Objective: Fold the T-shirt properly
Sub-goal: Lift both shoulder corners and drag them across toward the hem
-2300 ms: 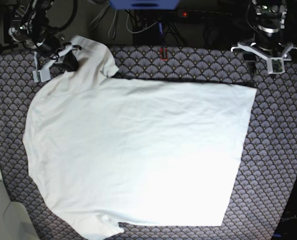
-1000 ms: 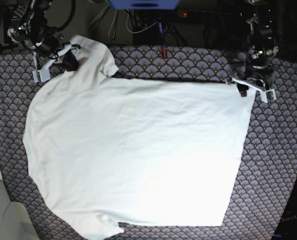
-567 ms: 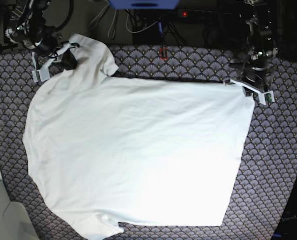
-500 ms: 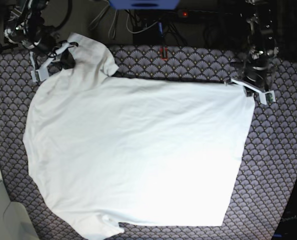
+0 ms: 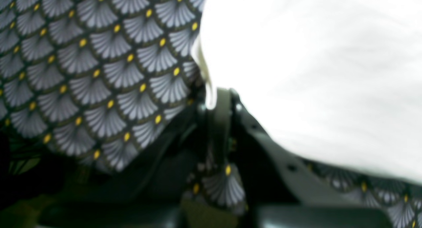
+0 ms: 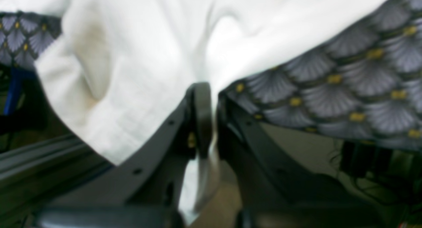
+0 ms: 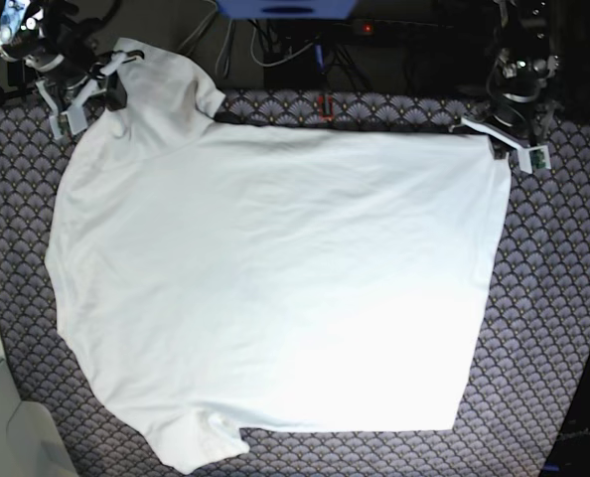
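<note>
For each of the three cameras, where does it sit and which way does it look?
Base: overhead, looking down on the T-shirt, both arms at the far corners.
Left wrist: behind the left gripper, shut on the shirt's hem corner.
Right wrist: behind the right gripper, shut on the sleeve.
All share the shirt and the patterned cloth.

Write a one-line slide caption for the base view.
Both grippers, left and right, pinch the far edge of the white T-shirt spread on the scale-patterned table cover.

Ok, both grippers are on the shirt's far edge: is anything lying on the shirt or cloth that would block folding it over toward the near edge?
Nothing visible does. The T-shirt lies bare on the patterned cloth, its far edge lifted by the left gripper and right gripper.
</note>
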`<state>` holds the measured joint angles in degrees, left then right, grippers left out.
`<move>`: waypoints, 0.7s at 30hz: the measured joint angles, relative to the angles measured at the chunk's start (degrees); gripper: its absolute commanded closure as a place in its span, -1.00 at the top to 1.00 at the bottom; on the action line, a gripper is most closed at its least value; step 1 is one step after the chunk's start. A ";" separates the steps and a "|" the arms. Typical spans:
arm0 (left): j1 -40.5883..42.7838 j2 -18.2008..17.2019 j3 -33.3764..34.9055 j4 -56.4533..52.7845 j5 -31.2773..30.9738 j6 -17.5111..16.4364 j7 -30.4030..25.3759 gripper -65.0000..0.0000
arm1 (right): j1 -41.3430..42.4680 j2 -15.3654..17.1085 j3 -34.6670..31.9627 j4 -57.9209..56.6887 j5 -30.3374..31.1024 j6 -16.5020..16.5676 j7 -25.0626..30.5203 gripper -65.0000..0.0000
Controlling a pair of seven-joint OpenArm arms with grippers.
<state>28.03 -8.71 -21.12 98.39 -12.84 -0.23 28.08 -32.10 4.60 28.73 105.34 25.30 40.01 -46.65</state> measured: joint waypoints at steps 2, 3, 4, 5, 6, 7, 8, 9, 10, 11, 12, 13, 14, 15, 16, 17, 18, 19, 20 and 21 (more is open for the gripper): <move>1.88 -0.20 -0.13 1.53 0.13 0.02 0.00 -0.98 | -1.40 -0.02 -0.11 0.81 -0.24 0.04 0.72 -1.00; 2.80 -0.66 -0.44 2.14 -0.11 -0.22 0.02 -0.98 | -1.97 0.13 -0.15 1.36 -0.44 0.02 1.05 -1.00; 3.67 -1.01 -0.98 2.71 -0.28 -0.59 0.02 -0.98 | -2.40 0.61 -0.20 1.95 -0.44 0.02 0.98 -1.00; 4.26 -1.16 -1.46 3.19 -0.26 -0.55 0.00 -0.98 | -2.56 1.05 -0.20 2.27 -0.48 0.00 1.07 -1.00; 4.83 -1.46 -1.75 3.37 -0.24 -0.17 0.00 -0.98 | -2.51 1.22 -0.09 2.45 -0.44 0.00 1.14 -1.00; 5.38 -1.62 -2.21 3.54 -0.24 -0.24 0.09 -0.98 | -2.38 1.25 -0.02 2.47 -0.39 0.00 1.29 -1.00; 5.90 -1.51 -2.99 3.96 -0.31 -0.28 0.09 -0.98 | -2.40 1.44 -0.04 2.47 -0.42 0.02 1.27 -1.00; 6.27 -1.55 -3.56 4.26 -0.31 -0.46 0.07 -0.98 | -2.40 1.79 -0.09 2.45 -0.37 0.02 1.27 -1.00; 6.29 -1.60 -4.09 4.39 -0.31 -0.63 0.02 -0.98 | -2.40 2.25 -0.11 2.47 -0.37 0.02 1.29 -1.00; 6.21 -1.60 -4.55 4.39 -0.31 -0.63 0.04 -0.98 | -2.23 2.47 -0.09 2.47 -0.24 0.02 1.44 -1.00; 6.19 -1.60 -4.68 4.39 -0.31 -0.63 0.02 -0.98 | -2.10 2.49 -0.09 2.47 -0.22 0.02 1.44 -1.00; 6.10 -1.57 -4.70 4.42 -0.31 -0.63 0.04 -0.98 | -1.92 2.49 -0.11 2.47 -0.50 0.02 1.46 -1.00; 6.01 -1.53 -4.70 4.42 -0.31 -0.61 0.09 -0.98 | -1.46 2.51 -0.17 2.47 -1.81 0.04 1.44 -1.00; 5.84 -1.55 -4.70 4.42 -0.31 -0.63 0.11 -0.98 | -0.52 2.49 -0.26 2.47 -4.31 0.22 1.29 -1.00; 5.53 -1.57 -4.70 4.42 -0.33 -0.68 0.11 -0.98 | 0.57 2.40 -0.31 2.47 -6.29 0.46 1.14 -1.00; 4.83 -1.44 -4.70 4.42 -0.35 -0.66 0.57 -0.98 | 1.79 2.16 -0.31 2.49 -7.65 0.46 1.27 -1.00; 3.89 -1.09 -4.70 4.42 -0.24 -0.39 0.66 -0.98 | 3.04 1.86 -0.35 2.60 -8.85 0.46 1.29 -1.00; 3.02 -0.92 -4.68 4.42 -0.13 -0.26 0.61 -0.98 | 4.07 1.68 -0.44 2.64 -10.23 0.57 1.46 -1.00; 2.27 -0.96 -4.59 4.39 -0.20 -0.48 0.59 -0.98 | 4.94 1.64 -0.44 2.64 -11.50 0.66 1.40 -1.00; 1.44 -1.07 -4.02 4.37 -0.22 -0.35 0.61 -0.98 | 5.92 1.57 -0.44 2.64 -13.16 0.68 1.31 -1.00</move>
<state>29.47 -9.78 -25.15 102.76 -13.06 -0.58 28.69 -26.17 6.17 28.29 107.98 12.14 40.69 -45.34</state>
